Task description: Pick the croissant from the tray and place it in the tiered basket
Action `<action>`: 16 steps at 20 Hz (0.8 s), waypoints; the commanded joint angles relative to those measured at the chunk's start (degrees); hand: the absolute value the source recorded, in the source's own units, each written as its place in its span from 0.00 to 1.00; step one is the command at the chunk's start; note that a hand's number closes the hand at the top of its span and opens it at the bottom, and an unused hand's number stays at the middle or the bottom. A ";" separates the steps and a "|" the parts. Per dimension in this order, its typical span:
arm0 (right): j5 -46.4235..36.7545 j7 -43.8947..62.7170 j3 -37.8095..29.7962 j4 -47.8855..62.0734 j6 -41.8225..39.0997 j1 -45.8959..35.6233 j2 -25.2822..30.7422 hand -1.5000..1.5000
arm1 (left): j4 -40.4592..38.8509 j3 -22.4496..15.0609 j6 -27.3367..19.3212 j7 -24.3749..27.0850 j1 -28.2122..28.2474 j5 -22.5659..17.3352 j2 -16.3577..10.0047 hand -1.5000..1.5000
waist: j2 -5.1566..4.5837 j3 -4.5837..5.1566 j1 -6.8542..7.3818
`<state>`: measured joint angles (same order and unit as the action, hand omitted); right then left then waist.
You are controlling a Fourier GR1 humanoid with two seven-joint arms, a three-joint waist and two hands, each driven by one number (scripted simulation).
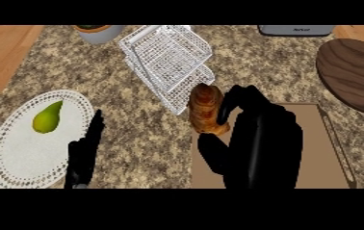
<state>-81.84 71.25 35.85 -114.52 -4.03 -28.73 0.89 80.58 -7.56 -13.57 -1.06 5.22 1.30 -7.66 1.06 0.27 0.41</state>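
While my right hand (259,137) is clamping the croissant (206,109), upright at the left edge of the tray (331,147), I am aiming to raise it clear before swinging toward the tiered basket (167,60) just beyond.

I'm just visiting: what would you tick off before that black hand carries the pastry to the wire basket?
1. Right hand has fingers curled round the croissant: ok.
2. Croissant lifted clear of the tray: cannot tell.
3. Tiered basket just beyond the croissant, way to it unblocked: ok.
4. Left hand open at the plate edge, out of the way: ok.
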 commanded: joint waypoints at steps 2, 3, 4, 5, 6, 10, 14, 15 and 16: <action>1.57 13.96 -4.58 2.13 -7.15 -7.94 -0.84 1.00 | -1.31 -0.16 0.21 -0.03 -0.64 0.39 0.00 0.50 | -0.54 0.10 0.88; 1.91 13.96 -6.20 2.13 -8.33 -9.35 -0.84 1.00 | -0.09 -0.09 0.52 0.01 0.10 -0.35 0.21 0.50 | -0.43 0.04 1.08; 2.38 13.96 -6.74 3.51 -8.64 -11.42 -0.84 1.00 | 0.51 0.67 1.18 -0.93 0.43 -0.70 -1.20 0.50 | -0.41 0.04 1.81; 3.19 13.96 -9.23 3.92 -9.45 -14.16 -0.84 1.00 | -0.56 0.64 1.15 -1.39 -2.00 -0.39 -0.95 0.50 | -0.60 0.04 1.11; 3.14 13.96 -10.38 7.35 -6.79 -14.97 -0.85 1.00 | -1.44 -1.35 -0.13 -0.13 -0.84 1.29 0.79 0.50 | -0.90 0.06 1.87; 6.12 13.96 -15.57 14.63 -6.34 -20.93 -0.85 1.00 | -1.51 -0.19 1.54 -1.04 -2.35 0.16 -0.56 0.50 | -1.18 -0.01 2.60; 10.01 13.96 -19.72 20.57 -6.40 -27.67 -0.85 1.00 | -0.40 -0.81 0.88 -0.61 -0.96 0.22 0.60 0.50 | -1.06 -0.09 2.72; 11.47 13.79 -20.54 23.68 -6.24 -29.61 -0.85 1.00 | -0.04 -0.74 1.43 -1.40 -1.42 0.18 -0.02 0.50 | -1.20 -0.10 2.94; 11.50 13.89 -19.29 26.54 -3.10 -29.98 -0.85 1.00 | -0.67 -0.89 0.98 -1.74 -2.60 0.74 0.30 0.50 | -1.35 -0.12 2.77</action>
<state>-73.16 71.37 17.80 -95.56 -7.74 -52.61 0.61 80.27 -8.20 -12.50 -2.18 3.13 1.68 -7.57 0.00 0.16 2.98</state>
